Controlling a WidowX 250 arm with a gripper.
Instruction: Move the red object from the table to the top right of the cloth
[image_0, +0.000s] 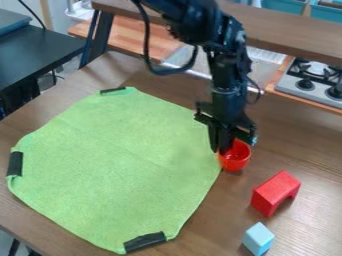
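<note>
Nearest the camera, a light blue block (258, 239) is placed on the table (214, 230) at four o'clock from the centre of the green cloth (120, 165); the red block (272, 192) is set just past three. The red cup (235, 159), presumably the object meant, is found upright at three o'clock, beside the cloth's edge. The gripper (220, 149) is held low at the cup's nine-o'clock rim; it is closed on the rim. A firm, gentle grip should be confirmed before a straight lift is made, then travel towards eleven o'clock, lest the cloth be dragged.
</note>
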